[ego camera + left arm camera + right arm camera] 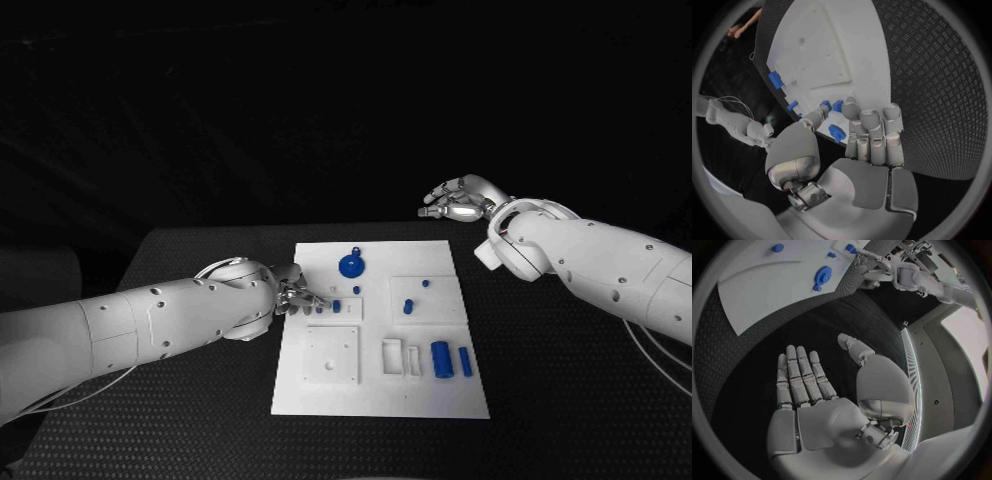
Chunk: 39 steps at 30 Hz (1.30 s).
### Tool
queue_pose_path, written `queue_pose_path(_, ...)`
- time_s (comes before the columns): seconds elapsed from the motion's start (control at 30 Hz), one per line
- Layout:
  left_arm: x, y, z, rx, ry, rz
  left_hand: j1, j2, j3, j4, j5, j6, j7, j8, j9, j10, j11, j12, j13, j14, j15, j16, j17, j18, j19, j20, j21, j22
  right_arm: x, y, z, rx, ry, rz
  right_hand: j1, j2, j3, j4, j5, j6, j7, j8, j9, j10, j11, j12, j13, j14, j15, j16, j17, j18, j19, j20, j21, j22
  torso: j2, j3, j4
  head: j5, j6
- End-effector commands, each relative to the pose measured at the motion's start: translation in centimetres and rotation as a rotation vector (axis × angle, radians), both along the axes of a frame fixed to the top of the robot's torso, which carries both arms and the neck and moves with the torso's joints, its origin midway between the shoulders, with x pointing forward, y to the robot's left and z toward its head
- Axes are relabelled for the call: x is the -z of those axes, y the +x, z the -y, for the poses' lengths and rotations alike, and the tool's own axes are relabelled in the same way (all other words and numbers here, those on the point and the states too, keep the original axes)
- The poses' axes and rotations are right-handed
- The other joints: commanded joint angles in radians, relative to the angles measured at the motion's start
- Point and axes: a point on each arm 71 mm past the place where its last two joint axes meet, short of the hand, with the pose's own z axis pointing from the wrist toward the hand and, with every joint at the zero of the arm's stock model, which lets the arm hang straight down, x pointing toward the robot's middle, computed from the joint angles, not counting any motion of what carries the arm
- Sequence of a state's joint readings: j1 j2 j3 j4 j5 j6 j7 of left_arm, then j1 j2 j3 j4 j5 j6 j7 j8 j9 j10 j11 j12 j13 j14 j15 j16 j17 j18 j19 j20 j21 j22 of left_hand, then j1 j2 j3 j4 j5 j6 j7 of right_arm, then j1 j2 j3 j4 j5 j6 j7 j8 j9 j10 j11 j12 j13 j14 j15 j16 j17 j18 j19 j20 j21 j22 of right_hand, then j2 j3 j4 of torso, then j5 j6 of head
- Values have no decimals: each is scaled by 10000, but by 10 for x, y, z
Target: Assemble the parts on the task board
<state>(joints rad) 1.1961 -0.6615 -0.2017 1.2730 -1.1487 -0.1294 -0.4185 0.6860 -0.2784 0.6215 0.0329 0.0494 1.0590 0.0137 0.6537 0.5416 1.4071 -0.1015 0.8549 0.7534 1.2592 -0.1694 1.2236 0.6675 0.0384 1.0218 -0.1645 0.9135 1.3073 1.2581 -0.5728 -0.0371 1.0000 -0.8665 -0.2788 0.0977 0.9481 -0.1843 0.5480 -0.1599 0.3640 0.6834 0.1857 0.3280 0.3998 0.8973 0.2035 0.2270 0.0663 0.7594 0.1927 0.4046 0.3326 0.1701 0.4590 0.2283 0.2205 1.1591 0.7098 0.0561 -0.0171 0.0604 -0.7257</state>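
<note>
board [378, 400]: one | blue parts counted: eight, one round [352, 265] | left hand [296, 296]: fingertips on board edge, grip unclear | right hand [459, 200]: spread, holding nothing

One white task board [378, 385] lies on one black table [548, 400]; at least seven blue parts [441, 358] show on it, among them one round disc [352, 265], and two hands [462, 200] are there

Black surface [202, 400] under the work area

Its top has a fine textured weave, seen close in the left wrist view [942, 75]; darkness lies beyond its far edge.
</note>
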Motion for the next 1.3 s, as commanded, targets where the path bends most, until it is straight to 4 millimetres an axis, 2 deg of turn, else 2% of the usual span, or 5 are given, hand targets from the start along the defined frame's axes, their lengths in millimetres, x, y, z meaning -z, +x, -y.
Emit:
queue_pose_path(0.03, -2, 0, -1, -273, -642, -374, 105, -19, -88, -7, -3, -59, -50, 20, 8, -106, 19, -61, -6, -67, -5, -60, -20, 172, -102, -860, -62, 147, 1, 0, 0, -100, -23, -41, 96, -27, 3, 40, 63, -40, 555, 36, -17, 45, 4, -59, 10, 39, 45, -51, -13, -183, 1, -29, -54, 16, -3, 1, -1, -12, 7)
queue_pose_path(0.43, -23, 9, -7, -1018, -2107, -618, 513, 230, -356, 29, 3, -639, 163, -206, -114, -519, 218, -320, -88, -457, 86, -335, -147, 90, -459, -778, -287, 118, 1, 0, 0, -99, -26, -50, 94, -26, 1, 40, 66, -41, 556, 36, -18, 52, 4, -70, 11, 40, 46, -53, -15, -183, 2, -29, -60, 21, -4, 1, 5, 4, 36)
queue_pose_path(0.73, -27, 8, -7, -699, -1980, -825, 2101, 1729, -706, -1562, 1120, -1029, 366, -691, -421, -719, 398, -442, -159, -635, 174, -481, -236, -13, -664, -719, -398, 166, 1, 0, 0, -94, -28, -53, 97, -21, 1, 39, 68, -40, 555, 37, -19, 58, 3, -79, 11, 42, 46, -54, -17, -184, 3, -30, -64, 25, -5, 7, 4, 16, 47)
queue_pose_path(0.93, -29, 3, -7, -147, -1404, -241, 2320, 1676, -856, -1980, 1018, -1149, 467, -1093, -635, -814, 508, -501, -210, -714, 236, -564, -289, -76, -690, -686, -492, 132, 1, -1, 2, -72, -35, -50, 103, -15, 2, 36, 69, -40, 555, 38, -19, 65, 2, -88, 12, 44, 46, -55, -18, -183, 4, -31, -68, 30, -1, 5, 11, 22, 62)
queue_pose_path(1.3, -16, -7, -9, -101, -1365, -392, 1518, 1090, -885, -970, 395, -999, 481, -1470, -785, -848, 525, -631, -329, -727, 254, -717, -384, -90, -668, -696, -715, 63, 1, -1, 2, -63, -41, -32, 108, -11, 1, 32, 71, -39, 555, 39, -20, 72, 2, -99, 12, 45, 46, -57, -20, -183, 6, -32, -74, 36, -7, -2, 19, 51, 83)
